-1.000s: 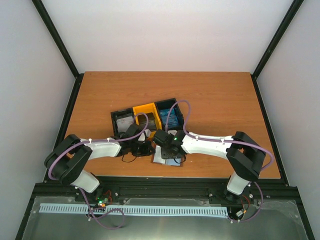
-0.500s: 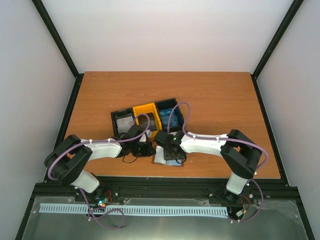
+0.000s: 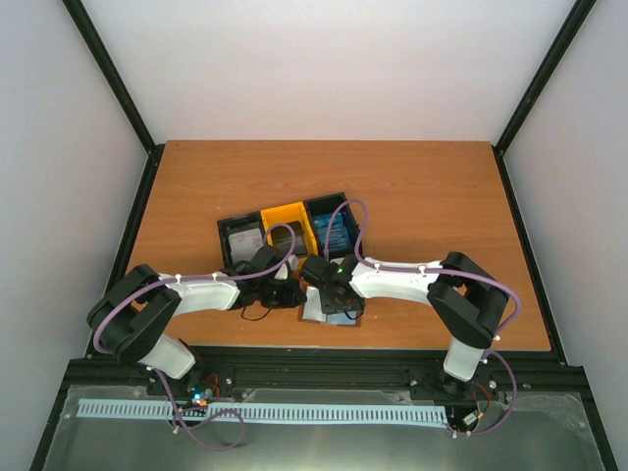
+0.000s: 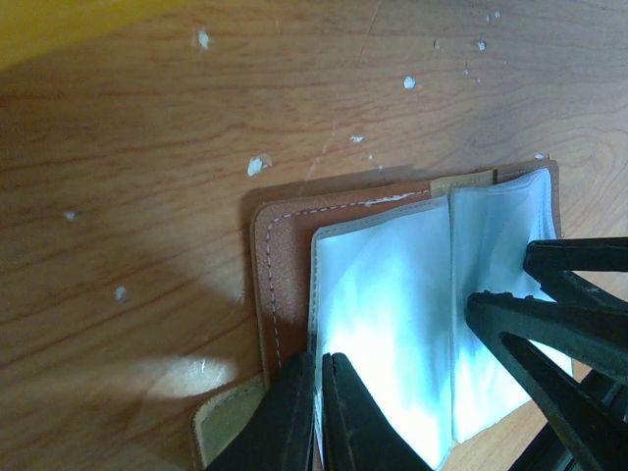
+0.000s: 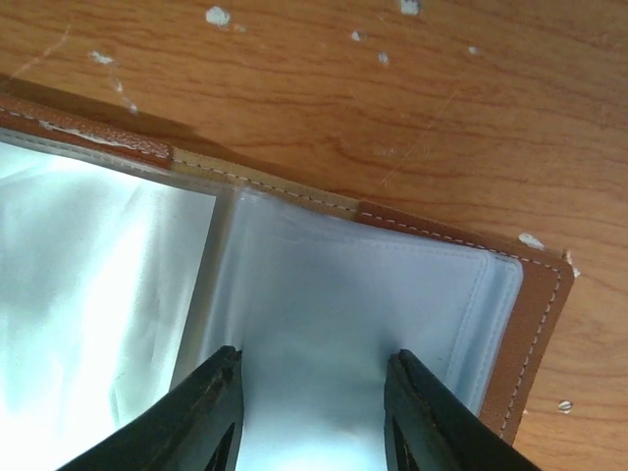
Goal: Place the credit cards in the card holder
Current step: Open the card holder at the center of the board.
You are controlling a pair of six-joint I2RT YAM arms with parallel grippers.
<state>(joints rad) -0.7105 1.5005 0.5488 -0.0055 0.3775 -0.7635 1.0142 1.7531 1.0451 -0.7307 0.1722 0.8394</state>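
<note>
You are looking at a brown wooden table [image 3: 422,186] that is carrying two things directly. A black-and-yellow tray [image 3: 285,209] is sitting around the middle, slightly left. The card holder [image 4: 275,255] is lying open near it, toward the near edge. Small white specks [image 4: 257,165] are dotting the wood around it.

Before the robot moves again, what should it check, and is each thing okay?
1. Card holder lying open on the table: ok.
2. Left gripper shut at the holder's left edge: ok. Whether it actually pinches it: cannot tell.
3. Right gripper open just above the holder's pale inside: ok.
4. Card in the right gripper: not ok, it holds none.
5. Credit cards sitting in the tray: ok.
</note>
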